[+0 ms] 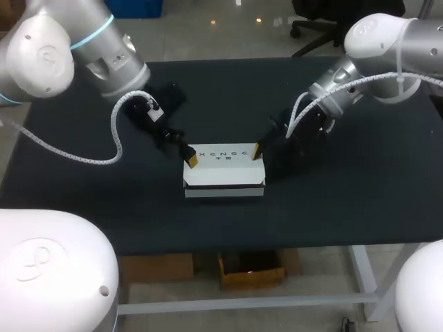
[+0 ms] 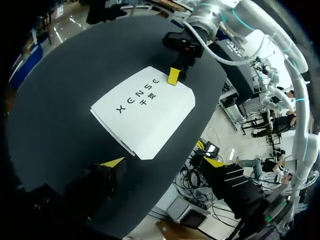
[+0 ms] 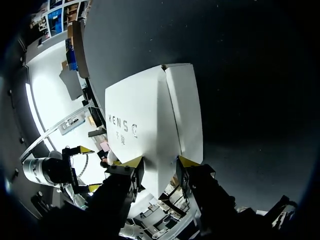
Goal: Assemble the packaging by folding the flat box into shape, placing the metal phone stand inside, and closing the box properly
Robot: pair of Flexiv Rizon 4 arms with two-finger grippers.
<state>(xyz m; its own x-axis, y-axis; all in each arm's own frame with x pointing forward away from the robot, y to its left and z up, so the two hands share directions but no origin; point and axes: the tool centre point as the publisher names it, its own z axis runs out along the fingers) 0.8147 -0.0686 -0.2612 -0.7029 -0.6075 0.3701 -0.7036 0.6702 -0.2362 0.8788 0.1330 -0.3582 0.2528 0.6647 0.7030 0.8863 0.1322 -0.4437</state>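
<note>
Near the tabletop's middle, the white box lies seemingly folded, stand unseen (perhaps already inside). The right fingers grip its right end; the left arm hovers over its left end, gripper open. Closing probably calls for even pressing.

Left arm, right arm angled inward

The box: white, dark lettering across its top, grey band along the front edge. The table: plain matt black. My left arm: white and silver, cyan ring.
</note>
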